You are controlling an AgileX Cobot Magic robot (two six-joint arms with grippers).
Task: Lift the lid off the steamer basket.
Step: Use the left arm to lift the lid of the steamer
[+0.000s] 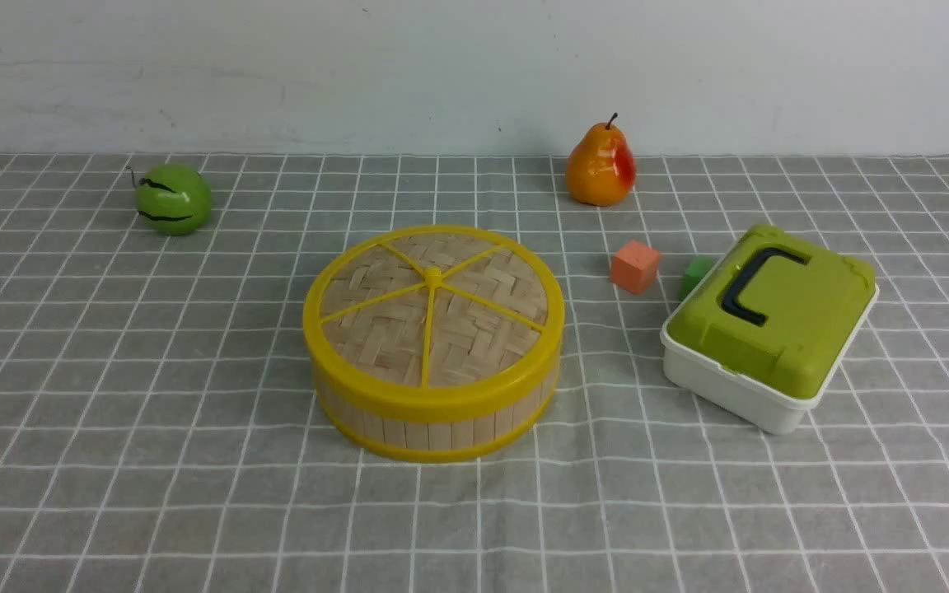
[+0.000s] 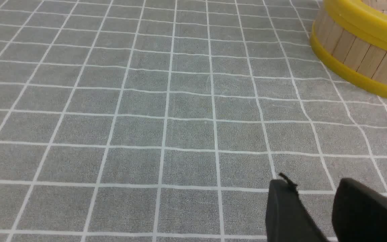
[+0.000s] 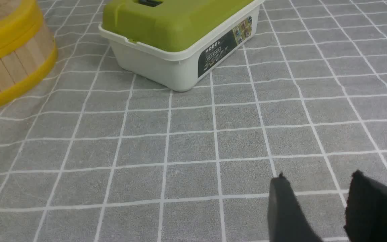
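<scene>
The lid (image 1: 433,309), a woven bamboo disc with yellow rim, spokes and centre knob, sits closed on the steamer basket (image 1: 433,424) in the middle of the cloth. The basket's slatted wall also shows in the left wrist view (image 2: 364,58) and in the right wrist view (image 3: 8,64), where the lid's yellow rim (image 3: 10,32) sits on top. My left gripper (image 2: 314,188) is open and empty over bare cloth, well short of the basket. My right gripper (image 3: 317,183) is open and empty over bare cloth. Neither gripper shows in the front view.
A white box with a green lid and dark handle (image 1: 771,321) stands right of the basket, also in the right wrist view (image 3: 180,37). An orange cube (image 1: 634,266) and a green cube (image 1: 695,274) lie between them. A pear (image 1: 600,167) and a small watermelon (image 1: 172,198) sit at the back.
</scene>
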